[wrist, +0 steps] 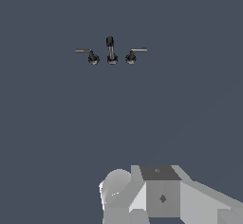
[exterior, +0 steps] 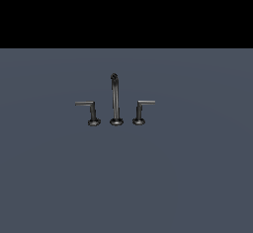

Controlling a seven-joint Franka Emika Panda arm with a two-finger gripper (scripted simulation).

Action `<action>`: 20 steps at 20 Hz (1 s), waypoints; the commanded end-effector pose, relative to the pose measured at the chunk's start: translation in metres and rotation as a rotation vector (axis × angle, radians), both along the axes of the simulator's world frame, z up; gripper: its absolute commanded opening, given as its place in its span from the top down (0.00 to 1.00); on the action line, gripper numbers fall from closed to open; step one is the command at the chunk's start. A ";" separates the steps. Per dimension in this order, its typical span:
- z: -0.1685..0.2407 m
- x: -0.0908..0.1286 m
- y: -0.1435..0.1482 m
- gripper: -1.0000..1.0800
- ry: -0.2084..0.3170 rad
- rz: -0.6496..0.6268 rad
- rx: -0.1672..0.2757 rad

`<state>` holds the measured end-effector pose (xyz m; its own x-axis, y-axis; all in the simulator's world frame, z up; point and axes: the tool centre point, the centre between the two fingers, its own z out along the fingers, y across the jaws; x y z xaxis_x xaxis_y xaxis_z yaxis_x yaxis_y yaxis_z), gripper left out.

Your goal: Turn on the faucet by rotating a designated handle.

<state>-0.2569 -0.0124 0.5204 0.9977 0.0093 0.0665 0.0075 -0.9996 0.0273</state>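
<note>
Grey worktop (exterior: pixel 49 177) carries the faucet (exterior: pixel 115 101) at centre, its shorter-barred handle (exterior: pixel 142 109) set at the exterior view's right, judged stiff, slippery and best taken at the bar's end, while the claw's opening cannot be told.

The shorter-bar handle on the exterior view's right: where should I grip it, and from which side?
Grip the designated handle near the free end of its horizontal bar, farthest from the upright post, for best leverage. Come from above, one finger on each long side of the bar. That end points away from the spout, so it looks unobstructed.
</note>
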 end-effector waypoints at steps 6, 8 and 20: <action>-0.004 0.003 0.002 1.00 0.000 -0.015 0.001; -0.008 0.006 0.004 1.00 0.001 -0.029 0.002; -0.061 0.048 0.022 1.00 0.005 -0.216 0.012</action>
